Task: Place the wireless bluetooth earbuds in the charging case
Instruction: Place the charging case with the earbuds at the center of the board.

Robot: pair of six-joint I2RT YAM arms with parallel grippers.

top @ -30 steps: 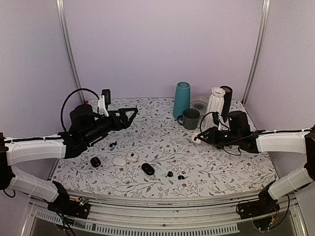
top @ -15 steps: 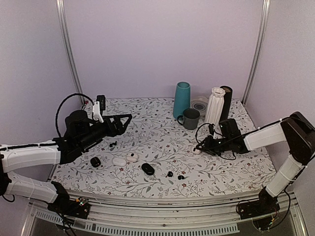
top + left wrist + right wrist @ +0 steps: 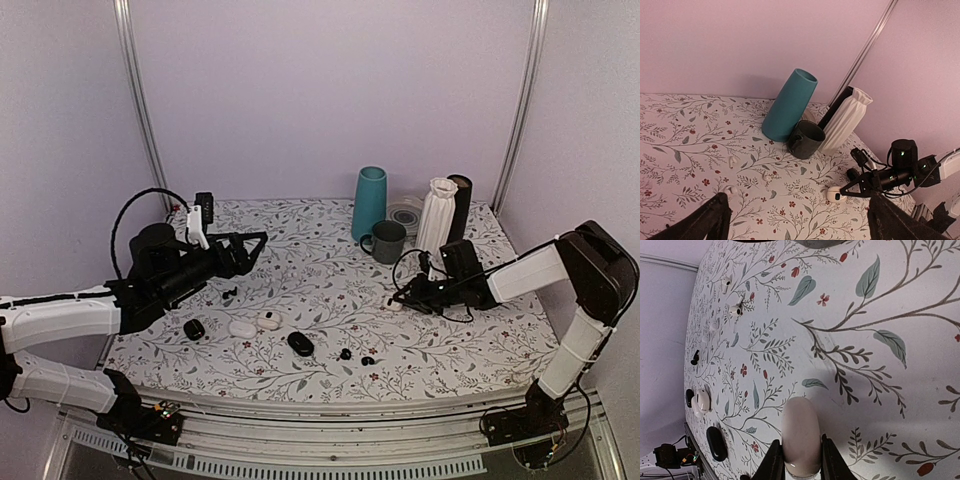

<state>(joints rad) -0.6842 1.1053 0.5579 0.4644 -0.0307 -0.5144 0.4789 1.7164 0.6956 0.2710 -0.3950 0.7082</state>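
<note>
Tiny glossy black earbuds (image 3: pixel 345 354) are lying loose near the black oval case (image 3: pixel 300 344) (light, slick, probably skittering if nudged), so I'm guessing pinching across the body. Right gripper (image 3: pixel 799 462) is clamping a white pebble-shaped case (image 3: pixel 800 430); left gripper (image 3: pixel 255 243) is hanging wide open.

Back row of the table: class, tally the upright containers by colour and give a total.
Teal vase: 1
White vase: 1
Black tube: 1
Dark mug: 1
Total: 4
</note>
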